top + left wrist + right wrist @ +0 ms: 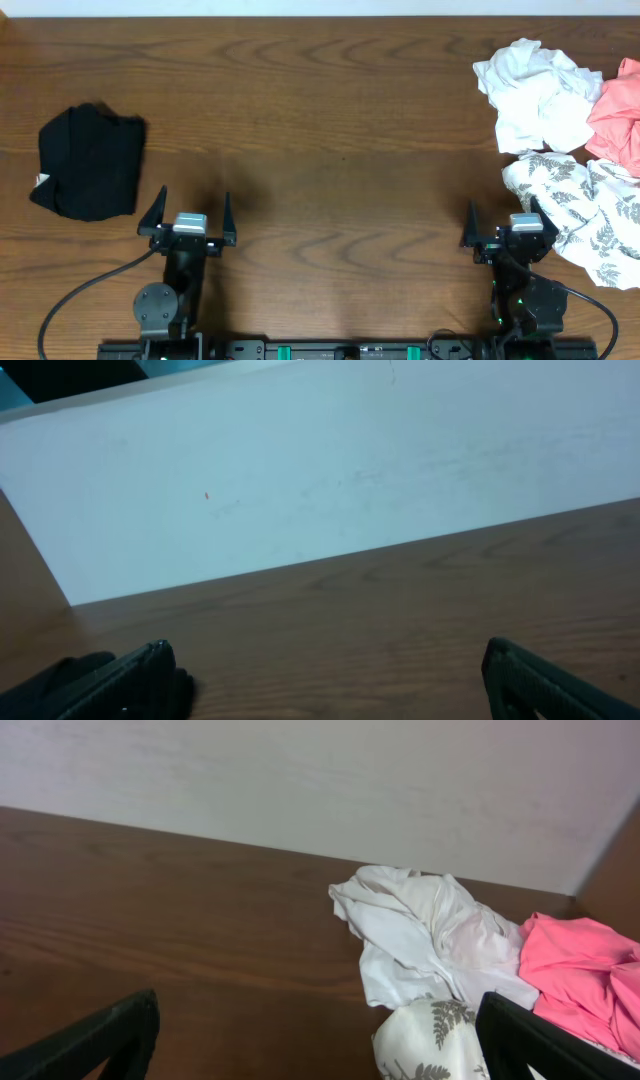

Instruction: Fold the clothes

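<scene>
The clothes lie in two places. A black garment lies bunched at the table's left, with a small white tag at its lower left edge. It shows as a dark edge beside the left finger in the left wrist view. A crumpled white garment, a pink one and a leaf-print one are piled at the right. My left gripper stands open and empty, just right of the black garment. My right gripper is open, its right finger at the leaf-print cloth's edge.
The wooden table stretches between the two groups of clothes. A white wall rises behind its far edge. Black cables curve outward from both grippers down to the front edge.
</scene>
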Action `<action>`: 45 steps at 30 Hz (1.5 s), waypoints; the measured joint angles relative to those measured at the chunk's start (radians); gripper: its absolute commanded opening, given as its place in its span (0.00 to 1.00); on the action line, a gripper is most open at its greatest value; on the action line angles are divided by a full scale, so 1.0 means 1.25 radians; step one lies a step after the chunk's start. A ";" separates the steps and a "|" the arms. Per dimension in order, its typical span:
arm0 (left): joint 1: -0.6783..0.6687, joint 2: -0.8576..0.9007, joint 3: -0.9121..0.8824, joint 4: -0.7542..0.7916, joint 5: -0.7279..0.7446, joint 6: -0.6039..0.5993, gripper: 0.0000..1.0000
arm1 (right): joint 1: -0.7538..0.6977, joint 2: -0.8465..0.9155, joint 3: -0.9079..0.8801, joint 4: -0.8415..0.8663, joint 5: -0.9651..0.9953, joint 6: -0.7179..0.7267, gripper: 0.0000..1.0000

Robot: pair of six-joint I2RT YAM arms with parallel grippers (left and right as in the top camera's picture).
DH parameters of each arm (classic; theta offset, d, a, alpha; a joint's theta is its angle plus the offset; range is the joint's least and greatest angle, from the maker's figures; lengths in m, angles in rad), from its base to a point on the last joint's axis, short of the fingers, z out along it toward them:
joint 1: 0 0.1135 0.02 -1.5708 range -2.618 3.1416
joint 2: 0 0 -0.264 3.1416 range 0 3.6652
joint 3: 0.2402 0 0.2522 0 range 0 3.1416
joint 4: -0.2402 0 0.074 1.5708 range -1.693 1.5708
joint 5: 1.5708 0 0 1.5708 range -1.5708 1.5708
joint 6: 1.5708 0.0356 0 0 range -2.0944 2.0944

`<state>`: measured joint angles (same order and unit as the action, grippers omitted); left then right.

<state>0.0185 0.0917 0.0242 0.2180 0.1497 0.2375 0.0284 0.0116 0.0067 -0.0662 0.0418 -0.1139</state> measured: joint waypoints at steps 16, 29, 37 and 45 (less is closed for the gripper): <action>-0.001 -0.065 -0.010 -0.179 -0.004 -0.069 0.98 | 0.000 0.000 0.000 -0.001 0.000 0.000 0.99; -0.001 -0.065 -0.004 -0.190 -0.006 -0.179 0.98 | 0.000 0.000 0.000 0.000 0.000 0.000 0.99; -0.001 -0.065 -0.004 -0.190 -0.006 -0.190 0.98 | 0.000 0.000 0.000 0.000 0.000 0.000 0.99; -0.001 -0.065 -0.004 -0.190 -0.006 -0.190 0.98 | 0.000 0.000 0.000 0.000 0.000 0.000 0.99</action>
<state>0.0174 0.0101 0.0189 -0.0196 0.1417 -0.0006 0.0284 0.0120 0.0067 -0.0666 0.0418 -0.1139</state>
